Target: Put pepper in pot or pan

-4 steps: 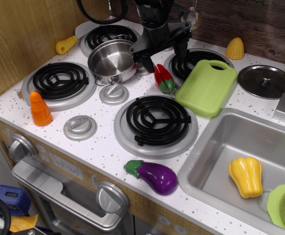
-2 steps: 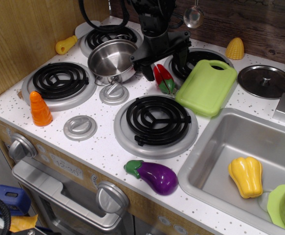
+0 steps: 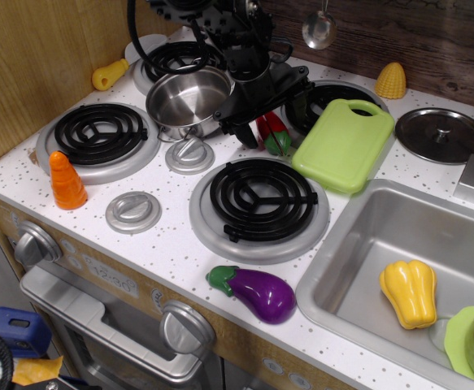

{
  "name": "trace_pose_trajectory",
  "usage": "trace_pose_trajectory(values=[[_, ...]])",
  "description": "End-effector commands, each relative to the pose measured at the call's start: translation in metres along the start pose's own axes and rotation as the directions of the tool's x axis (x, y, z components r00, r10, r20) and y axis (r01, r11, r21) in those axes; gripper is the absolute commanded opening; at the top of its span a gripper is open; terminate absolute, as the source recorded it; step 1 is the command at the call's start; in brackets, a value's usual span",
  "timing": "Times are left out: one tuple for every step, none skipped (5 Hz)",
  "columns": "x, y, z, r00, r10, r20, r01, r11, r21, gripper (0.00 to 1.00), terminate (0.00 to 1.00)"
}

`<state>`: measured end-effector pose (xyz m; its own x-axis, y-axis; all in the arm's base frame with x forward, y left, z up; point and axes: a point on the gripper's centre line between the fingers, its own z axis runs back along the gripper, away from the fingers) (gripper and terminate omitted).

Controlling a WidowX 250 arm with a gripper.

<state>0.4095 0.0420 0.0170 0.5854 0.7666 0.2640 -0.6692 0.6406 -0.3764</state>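
Jaws: spread apart and gripping nothing; the gripper [image 3: 271,122] is hanging low over the counter [image 3: 180,244], one finger coming down on the pot side of the pepper and the other on the far side, toward the back burner.
Pepper from the jaws: the pepper [image 3: 271,132] is lying right between and just under the two fingers, slightly toward 6 o'clock of their midpoint; whether either finger is touching it cannot be told.
Pepper's long axis: running roughly from 11 o'clock to 5 o'clock, red body toward the back, green stem end toward the front; the jaws appear to be straddling it across its short width.
Pepper's place: resting on the counter, between the pot and the green cutting board [image 3: 344,142].
Pot from the jaws: the pot [image 3: 188,101] is sitting at about 9 to 10 o'clock of the jaws, close by, mouth up and showing nothing inside.
Nearer arm: only one arm is working here, reaching in from 12 o'clock.
Coming move, as a judgement: closing on the pepper, then lifting and carrying it a short way toward 9 o'clock over the pot's rim.
Writing or brands: "12:30" on the oven's front panel.
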Motion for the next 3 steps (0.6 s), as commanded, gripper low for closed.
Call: trace_pose_trajectory(values=[[0.01,0.001,0.0,1.0,0.011,0.006,-0.011,0.999,-0.051,1.0,0.0],[0.01,0.001,-0.002,1.0,0.017,0.003,-0.016,0.998,-0.065,0.0,0.0],[0.018,-0.002,0.013,1.0,-0.007,0.009,0.007,0.999,-0.048,0.0,0.0]])
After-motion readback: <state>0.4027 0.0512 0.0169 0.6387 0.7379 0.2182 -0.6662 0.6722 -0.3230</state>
